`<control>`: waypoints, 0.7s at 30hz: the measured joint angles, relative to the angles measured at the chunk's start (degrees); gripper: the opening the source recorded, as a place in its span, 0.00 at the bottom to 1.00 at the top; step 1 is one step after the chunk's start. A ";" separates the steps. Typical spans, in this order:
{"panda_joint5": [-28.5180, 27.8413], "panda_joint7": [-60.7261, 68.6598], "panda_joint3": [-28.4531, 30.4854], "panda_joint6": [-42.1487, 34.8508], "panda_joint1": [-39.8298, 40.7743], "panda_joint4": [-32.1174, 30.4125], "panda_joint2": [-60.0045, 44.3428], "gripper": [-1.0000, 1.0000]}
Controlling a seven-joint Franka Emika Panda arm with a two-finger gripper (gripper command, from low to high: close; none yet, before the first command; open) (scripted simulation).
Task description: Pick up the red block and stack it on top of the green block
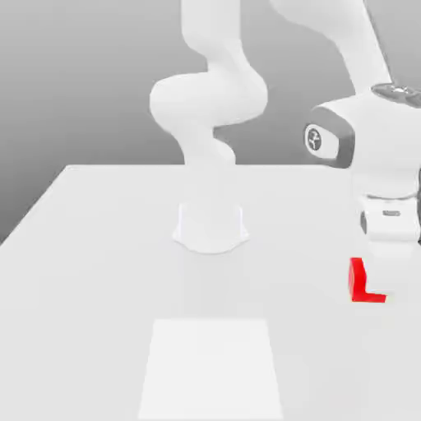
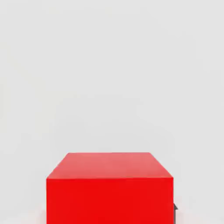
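The red block (image 1: 357, 279) sits low on the white table (image 1: 99, 271) at the exterior view's right. Just a red L-shaped edge of it shows, because the white fingers of my gripper (image 1: 380, 278) cover the rest. The hand has come straight down over it and the gripper is shut on the red block. In the hand view the red block (image 2: 109, 188) looms large and close, with a dark finger pad (image 2: 175, 209) at one side. The green block is out of view.
The arm's round white base (image 1: 210, 226) stands at the middle of the table. A paler square patch (image 1: 210, 366) marks the table surface toward the front. The table's edge runs diagonally at the exterior view's left.
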State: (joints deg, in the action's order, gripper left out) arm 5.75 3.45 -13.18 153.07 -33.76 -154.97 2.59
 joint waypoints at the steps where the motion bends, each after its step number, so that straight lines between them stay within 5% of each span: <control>1: 0.02 -0.61 -1.18 -0.16 -2.22 -0.70 0.82 0.00; 7: -2.03 -4.86 -7.70 1.04 -9.26 -3.63 2.19 0.00; 14: -12.18 -12.23 -6.02 9.96 -9.24 -3.33 -7.64 0.00; 15: -13.69 -13.31 -5.21 11.16 -9.78 -3.31 -9.01 1.00; 21: -14.38 -13.77 -4.86 11.79 -10.00 -3.29 -9.70 1.00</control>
State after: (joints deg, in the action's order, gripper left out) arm -8.64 -10.33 -18.04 164.85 -43.76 -158.26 -7.11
